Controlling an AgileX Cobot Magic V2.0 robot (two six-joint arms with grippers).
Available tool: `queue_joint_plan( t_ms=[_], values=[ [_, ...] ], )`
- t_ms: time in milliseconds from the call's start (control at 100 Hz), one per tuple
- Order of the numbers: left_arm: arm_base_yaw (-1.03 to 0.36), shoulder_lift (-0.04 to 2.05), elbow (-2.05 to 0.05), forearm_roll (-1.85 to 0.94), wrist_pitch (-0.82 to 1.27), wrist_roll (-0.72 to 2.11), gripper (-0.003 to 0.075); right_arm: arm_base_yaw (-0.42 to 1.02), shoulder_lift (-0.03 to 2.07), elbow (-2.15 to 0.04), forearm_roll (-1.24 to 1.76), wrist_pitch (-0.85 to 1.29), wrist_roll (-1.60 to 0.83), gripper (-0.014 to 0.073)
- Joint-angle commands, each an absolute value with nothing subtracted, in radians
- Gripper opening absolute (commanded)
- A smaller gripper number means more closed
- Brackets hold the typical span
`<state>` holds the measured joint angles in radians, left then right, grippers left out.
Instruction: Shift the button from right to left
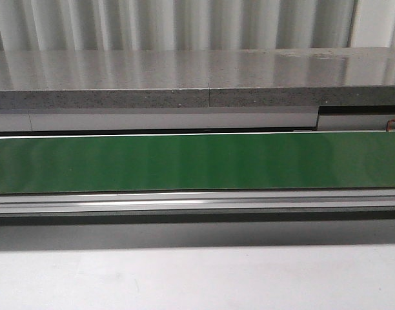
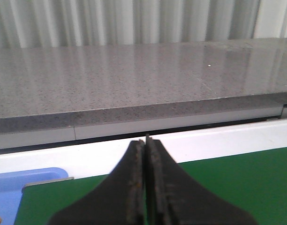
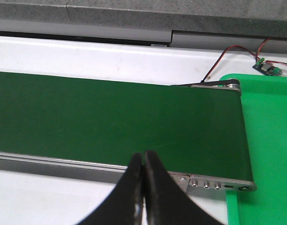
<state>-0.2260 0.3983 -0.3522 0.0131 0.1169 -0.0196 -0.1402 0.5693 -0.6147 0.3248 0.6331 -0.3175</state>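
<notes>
Nearest each wrist camera, the fingers are pressed together with nothing between them: left gripper over the belt's left end, right gripper over its near rail by the right end. Neither arm appears in the front view. The button cannot be made out for certain in any view, so its place cannot be told; nor can it be told whether any step of the move has begun or what stage this is. What the next move would call for cannot be told either.

Beyond the fingers runs the green belt, bare along its visible length, in a grey metal frame. At its left end lies a blue tray; at its right end a green tray, with a small circuit board and red-black wires behind. Farther back stands a speckled grey counter, then a pale corrugated wall.
</notes>
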Motion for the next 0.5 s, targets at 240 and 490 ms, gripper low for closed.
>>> queue_joint_plan(
  t_ms=[240, 490],
  values=[
    [-0.137, 0.157, -0.151, 0.156, 0.021, -0.155, -0.002, -0.144, 0.568, -0.638, 0.333, 0.572, -0.326, -0.0067],
    [-0.137, 0.007, -0.019, 0.154, 0.014, -0.162, -0.002, -0.144, 0.568, -0.638, 0.333, 0.572, -0.326, -0.0067]
  ],
)
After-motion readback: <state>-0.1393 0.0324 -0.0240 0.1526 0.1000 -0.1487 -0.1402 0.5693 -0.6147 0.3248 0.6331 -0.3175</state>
